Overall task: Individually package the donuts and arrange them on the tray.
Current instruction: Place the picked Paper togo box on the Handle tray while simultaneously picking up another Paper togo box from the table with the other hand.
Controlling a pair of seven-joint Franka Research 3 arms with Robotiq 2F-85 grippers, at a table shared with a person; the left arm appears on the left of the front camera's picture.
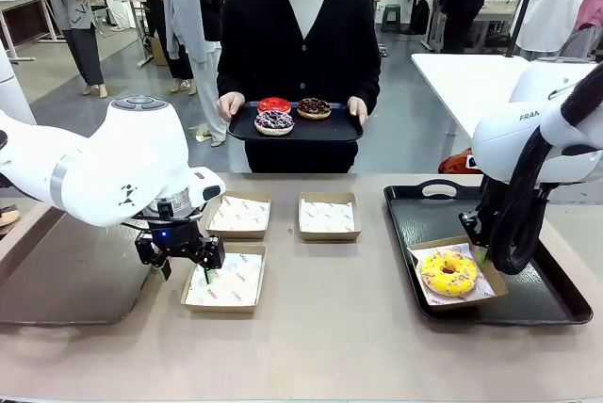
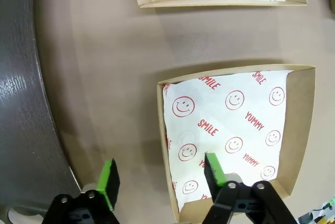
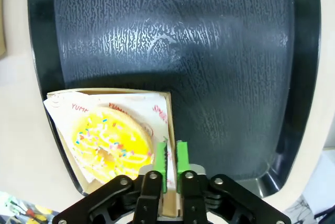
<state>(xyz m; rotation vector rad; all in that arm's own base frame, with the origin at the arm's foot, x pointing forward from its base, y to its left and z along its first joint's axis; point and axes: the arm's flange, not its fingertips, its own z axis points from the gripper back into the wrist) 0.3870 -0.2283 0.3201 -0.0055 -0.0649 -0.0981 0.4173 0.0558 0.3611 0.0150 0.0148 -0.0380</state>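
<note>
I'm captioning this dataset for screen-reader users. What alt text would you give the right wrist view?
The right gripper pinches the rim of a paper-lined cardboard box holding a yellow-glazed donut with sprinkles. The box sits at one end of a black textured tray on a beige table.

1. Table [image 1: 358,328]: flat tan top, running the full width of the front view.
2. Dark grey tray [image 1: 66,271]: lies at the table's left end.
3. Three open cardboard boxes, each lined with smiley-print paper: near-left box [image 1: 236,285], far-left box [image 1: 239,215] and middle box [image 1: 328,216], set close together but apart.
4. Black tray [image 1: 424,219]: handled and textured, at the table's right end; a fourth lined box [image 1: 490,281] sits on it.
</note>
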